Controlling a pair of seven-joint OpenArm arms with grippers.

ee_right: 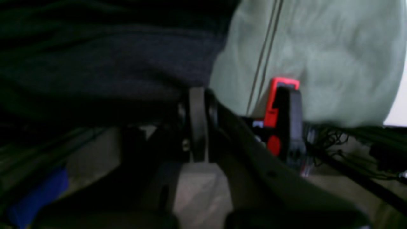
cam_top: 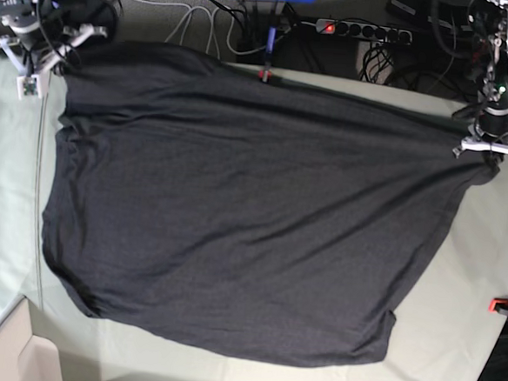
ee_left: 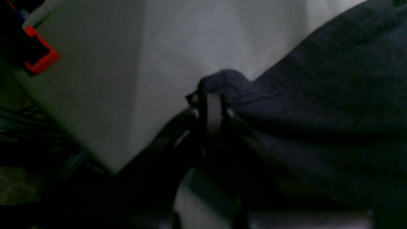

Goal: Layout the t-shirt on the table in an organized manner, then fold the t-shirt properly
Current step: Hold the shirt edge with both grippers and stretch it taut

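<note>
The charcoal-black t-shirt point(cam_top: 234, 224) lies spread wide over the pale grey-green table point(cam_top: 454, 327), plain side up, with no print showing. My left gripper point(cam_top: 490, 159) is at the shirt's far right corner. In the left wrist view it point(ee_left: 212, 95) is shut on a pinched fold of the t-shirt point(ee_left: 334, 95) above the table point(ee_left: 127, 63). My right gripper point(cam_top: 58, 59) is at the shirt's far left corner. In the right wrist view it point(ee_right: 198, 101) is shut on the edge of the t-shirt point(ee_right: 111, 63), close to the table's point(ee_right: 318, 47) edge.
Red clamps sit on the table edges: one at the back point(cam_top: 264, 74), one at the right point(cam_top: 503, 305), one near each wrist point(ee_left: 41, 54) point(ee_right: 279, 105). A power strip point(cam_top: 361, 29) and cables lie behind the table. A pale box point(cam_top: 16, 348) stands at the front left.
</note>
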